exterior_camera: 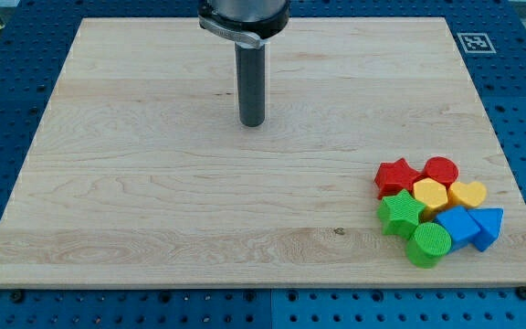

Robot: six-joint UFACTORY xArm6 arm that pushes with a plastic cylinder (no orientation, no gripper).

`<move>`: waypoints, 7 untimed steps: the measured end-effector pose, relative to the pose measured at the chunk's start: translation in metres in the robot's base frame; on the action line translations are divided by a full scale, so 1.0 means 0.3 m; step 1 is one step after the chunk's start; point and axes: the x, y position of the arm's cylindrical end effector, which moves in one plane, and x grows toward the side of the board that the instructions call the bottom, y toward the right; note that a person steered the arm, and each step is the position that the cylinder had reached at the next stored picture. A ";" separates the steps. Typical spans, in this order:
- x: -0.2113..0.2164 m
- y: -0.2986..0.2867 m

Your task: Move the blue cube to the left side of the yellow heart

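Camera view: my tip (252,123) rests on the wooden board (153,201) in the upper middle of the scene, well apart from every block. The arm ends in a plain dark rod, so it has no fingers to open or close.

All the blocks sit huddled together near the board's lower right corner. The blue cube (457,226) lies at the bottom of the cluster, touching a blue triangular block (488,227) on the view's right and a green cylinder (428,244) on the view's lower left. The yellow heart (468,194) sits just above the blue cube, beside a yellow hexagonal block (429,195) on its left. A red star (396,175) and a red cylinder (441,170) form the top row, and a green star (400,213) closes the cluster's left edge.

A blue perforated table (7,100) surrounds the board, and a black-and-white marker tag (474,42) sits at the board's upper right corner.
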 end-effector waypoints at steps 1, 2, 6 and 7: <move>0.000 0.000; 0.000 0.055; 0.077 0.928; 0.267 1.044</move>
